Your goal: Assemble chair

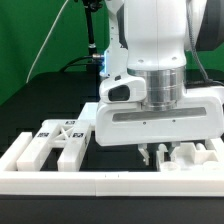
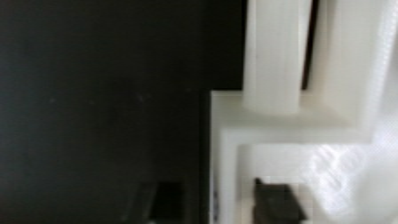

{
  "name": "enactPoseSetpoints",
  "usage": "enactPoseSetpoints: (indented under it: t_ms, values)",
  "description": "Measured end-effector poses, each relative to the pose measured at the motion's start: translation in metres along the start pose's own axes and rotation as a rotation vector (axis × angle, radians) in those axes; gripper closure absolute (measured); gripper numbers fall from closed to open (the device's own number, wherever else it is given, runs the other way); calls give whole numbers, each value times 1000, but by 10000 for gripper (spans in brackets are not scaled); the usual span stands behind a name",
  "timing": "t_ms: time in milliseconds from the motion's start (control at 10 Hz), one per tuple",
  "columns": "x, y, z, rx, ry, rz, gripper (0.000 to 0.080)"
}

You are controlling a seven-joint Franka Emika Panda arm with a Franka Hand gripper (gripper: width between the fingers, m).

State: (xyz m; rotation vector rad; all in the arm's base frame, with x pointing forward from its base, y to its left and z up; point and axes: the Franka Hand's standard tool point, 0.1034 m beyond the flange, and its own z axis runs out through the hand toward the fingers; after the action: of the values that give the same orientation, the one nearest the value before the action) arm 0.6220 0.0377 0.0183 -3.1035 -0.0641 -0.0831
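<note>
Pincer [image 1: 152,153] first: its two fingers [image 2: 164,198] are nearly shut, and something is probably squeezed between them. It hangs low, close to the black table [image 1: 115,160].

Now go from the exterior view's left to its right. On that left lies a bunch of white chair parts with black-and-white tags. One of them is the cross-braced piece [image 1: 66,131], with an X shape on it. These parts sit well apart from the pincer. Along the front runs the low white rail [image 1: 60,184], which is not part of the chair.

Next comes the pincer, under the big white arm [image 1: 160,40]. Just beside it, on the exterior view's right, lies the blocky part [image 1: 190,157]. That is the nearest chair part.

In the wrist view, one finger is over the dark table and the other is over the white blocky part [image 2: 302,120]. So the part's edge sits in the gap between them. That edge is long and straight. It runs away from the fingers, not across them.

I think the next move is to open and let go of that edge. The gap lines up with it. I cannot tell for sure if a finger touches the part.
</note>
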Motion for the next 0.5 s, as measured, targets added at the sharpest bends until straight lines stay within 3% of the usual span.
enactPoseSetpoints:
  t_ms: [200,300,500]
  values:
    - [0,0,0,0,0,0,259]
    - [0,0,0,0,0,0,259]
    - [0,0,0,0,0,0,156]
